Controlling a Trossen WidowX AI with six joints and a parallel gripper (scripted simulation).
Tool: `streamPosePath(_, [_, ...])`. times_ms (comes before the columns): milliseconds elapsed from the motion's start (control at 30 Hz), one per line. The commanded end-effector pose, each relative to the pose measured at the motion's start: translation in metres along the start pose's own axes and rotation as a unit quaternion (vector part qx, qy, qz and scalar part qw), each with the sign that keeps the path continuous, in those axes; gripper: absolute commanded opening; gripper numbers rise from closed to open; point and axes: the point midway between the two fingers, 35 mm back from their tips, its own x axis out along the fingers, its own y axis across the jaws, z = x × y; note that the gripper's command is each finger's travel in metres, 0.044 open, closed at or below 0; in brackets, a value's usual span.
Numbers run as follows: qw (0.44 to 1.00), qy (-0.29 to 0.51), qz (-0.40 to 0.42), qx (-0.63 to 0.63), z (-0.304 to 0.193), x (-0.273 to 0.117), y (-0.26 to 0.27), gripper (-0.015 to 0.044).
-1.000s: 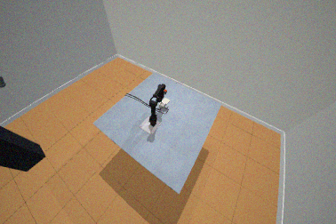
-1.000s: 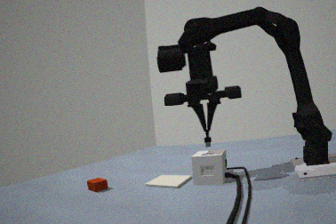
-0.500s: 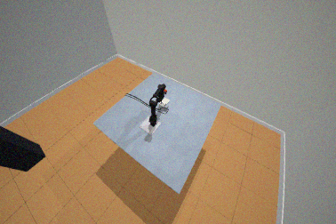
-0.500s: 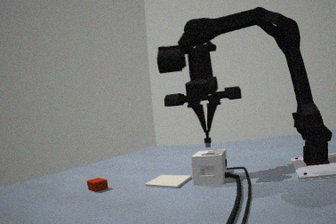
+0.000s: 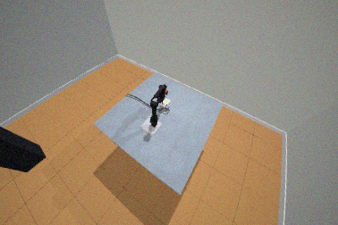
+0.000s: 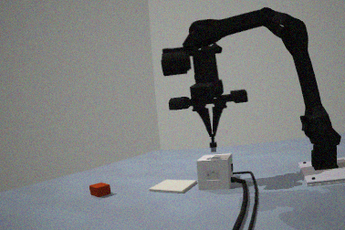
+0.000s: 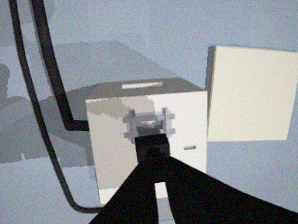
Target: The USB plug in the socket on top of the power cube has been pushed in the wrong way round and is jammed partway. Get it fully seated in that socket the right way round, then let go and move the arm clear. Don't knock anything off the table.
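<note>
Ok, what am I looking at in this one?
The arm's claw is shut on a small black USB plug, holding it upright above the white power cube. The plug's metal end looks out of the socket, so it isn't seated. A cream tile and a red block lie nearby.

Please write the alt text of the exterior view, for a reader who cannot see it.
A black robot arm's closed claw grips a small USB plug just above a white power cube. Left of the cube lie a cream flat square and a red block.
</note>
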Motion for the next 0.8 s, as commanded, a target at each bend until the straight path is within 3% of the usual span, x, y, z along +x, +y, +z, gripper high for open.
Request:
streamPosePath(0, [1.000,0.000,0.000,0.003,-0.0002,0.0015,-0.0005,0.0000])
streamPosePath(767, [1.000,0.000,0.000,0.012,-0.0007,0.0043,-0.0009,0.0000])
